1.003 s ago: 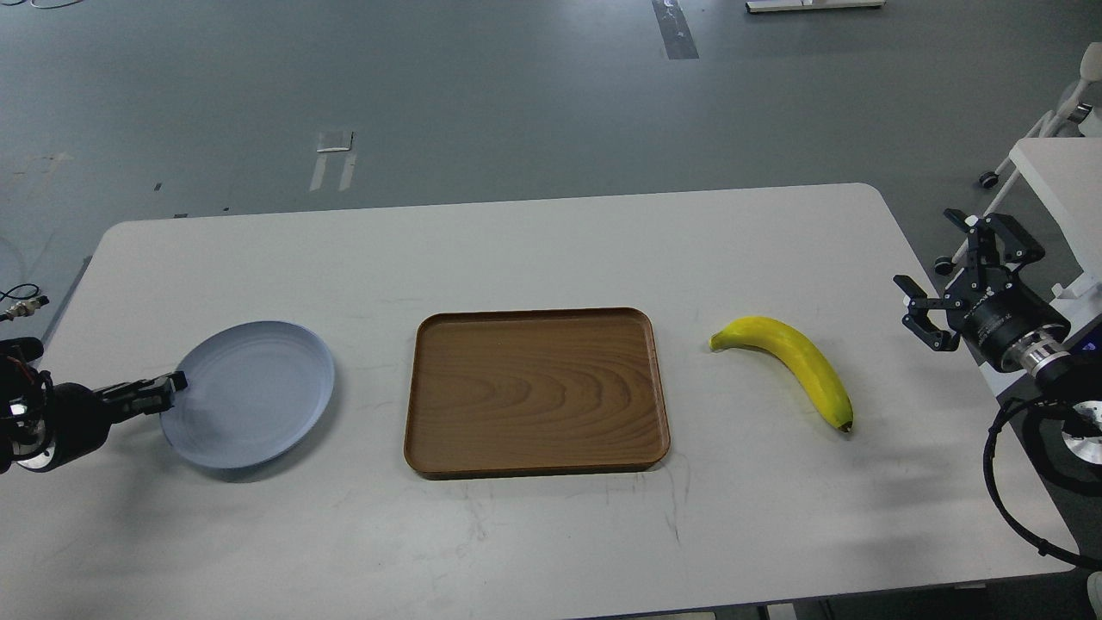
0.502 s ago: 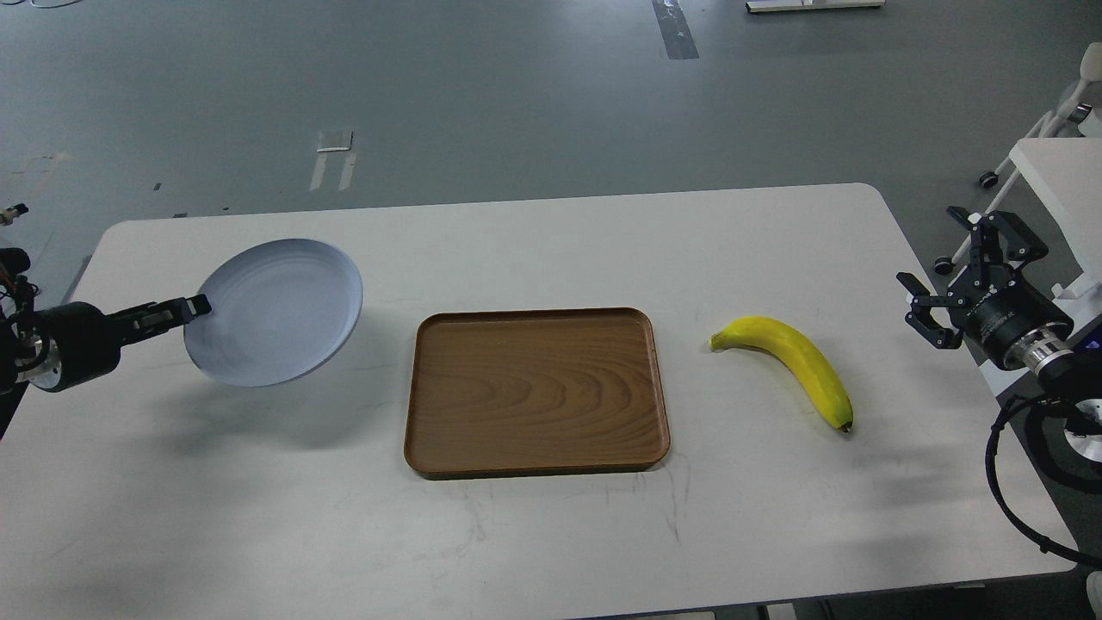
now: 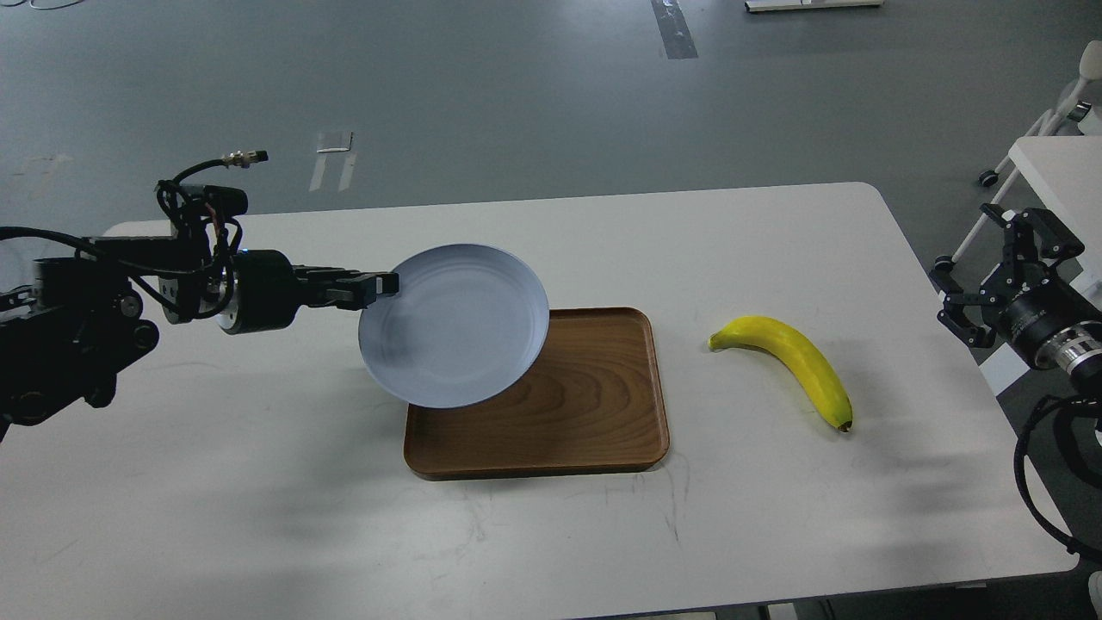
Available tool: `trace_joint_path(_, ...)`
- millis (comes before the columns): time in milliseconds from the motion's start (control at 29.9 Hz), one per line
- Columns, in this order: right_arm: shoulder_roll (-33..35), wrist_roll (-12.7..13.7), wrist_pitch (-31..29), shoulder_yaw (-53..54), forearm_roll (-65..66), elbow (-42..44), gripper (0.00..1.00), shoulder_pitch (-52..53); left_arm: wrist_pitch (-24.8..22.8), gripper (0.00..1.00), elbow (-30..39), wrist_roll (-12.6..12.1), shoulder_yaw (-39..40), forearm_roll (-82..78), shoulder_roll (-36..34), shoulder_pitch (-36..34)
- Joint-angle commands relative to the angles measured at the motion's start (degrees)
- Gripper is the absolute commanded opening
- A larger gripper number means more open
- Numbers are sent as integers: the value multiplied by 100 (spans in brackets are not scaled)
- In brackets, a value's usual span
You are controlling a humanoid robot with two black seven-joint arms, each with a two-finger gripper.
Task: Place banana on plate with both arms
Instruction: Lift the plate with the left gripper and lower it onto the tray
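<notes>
We have the round, pale blue-grey plate (image 3: 454, 325) up in the air, pinched at its left rim by our left gripper (image 3: 381, 285), whose fingers are clamped on the edge. The plate hangs tilted, its face turned toward us, over the left part of the brown rectangular wooden tray (image 3: 568, 405) at the middle of the white table (image 3: 258, 517). Its lower edge looks close to the tray, though we cannot tell whether it clears it.

Over on the right, the curved bright yellow banana (image 3: 796, 362) lies flat on the table, well apart from the tray's right wall, dark tip pointing toward the near side. Our right gripper (image 3: 990, 275) sits beyond the table's right edge with its prongs spread wide and nothing between them, well away from the banana.

What worries us is that one-sided rim pinch. With a grip at a single point on a tilted plate, the plate could swing or slip out, likely clattering onto the tray. Setting it down at this tilt risks the low edge catching the tray wall. And a smooth, curved banana may roll or squirt from the prongs if we take it off-centre.
</notes>
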State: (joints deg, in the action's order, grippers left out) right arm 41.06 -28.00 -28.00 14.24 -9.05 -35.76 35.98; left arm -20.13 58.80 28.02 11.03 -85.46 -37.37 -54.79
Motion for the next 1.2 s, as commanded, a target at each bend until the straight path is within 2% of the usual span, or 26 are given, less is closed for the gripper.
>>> trace_joint_path(0, -19, 0, 0, -26, 0, 86, 100, -12, -9, 0, -516, -2, -206, -268, 860, -137)
trace_joint_path(201, -10, 0, 0, -18, 0, 95, 100, -12, 0, 0, -1553, -2, -627, -401, 1818, -365)
trace_joint_path(401, -10, 0, 0, -18, 0, 95, 100, -12, 26, 0, -2275, -2, -822, -392, 2426, -366)
trace_joint_path(803, -10, 0, 0, -18, 0, 95, 100, -21, 53, 0, -2777, -2, -892, -374, 2840, -287)
trace_joint_path(836, -10, 0, 0, -18, 0, 95, 100, -21, 53, 7, -2795, -2, -927, -357, 2840, -287)
trace_joint_path(870, -10, 0, 0, -18, 0, 95, 100, -21, 70, 23, -2812, -2, -953, -348, 2849, -295)
trace_joint_path(903, -2, 0, 0, -18, 0, 95, 100, -21, 88, 34, -2821, -2, -953, -339, 2849, -295)
trace_joint_path(936, -10, 0, 0, -18, 0, 95, 100, -21, 157, 59, -2830, -2, -953, -331, 2858, -295)
trace_joint_path(1003, -2, 0, 0, -18, 0, 95, 100, -21, 211, 81, -2830, -2, -953, -304, 2858, -295)
trace_joint_path(1037, -10, 0, 0, -18, -9, 95, 100, -21, 211, 97, -2830, -2, -953, -295, 2866, -322)
trace_joint_path(1171, -10, 0, 0, -18, 0, 95, 100, -21, 176, 98, -2786, -2, -918, 64, 2867, -392)
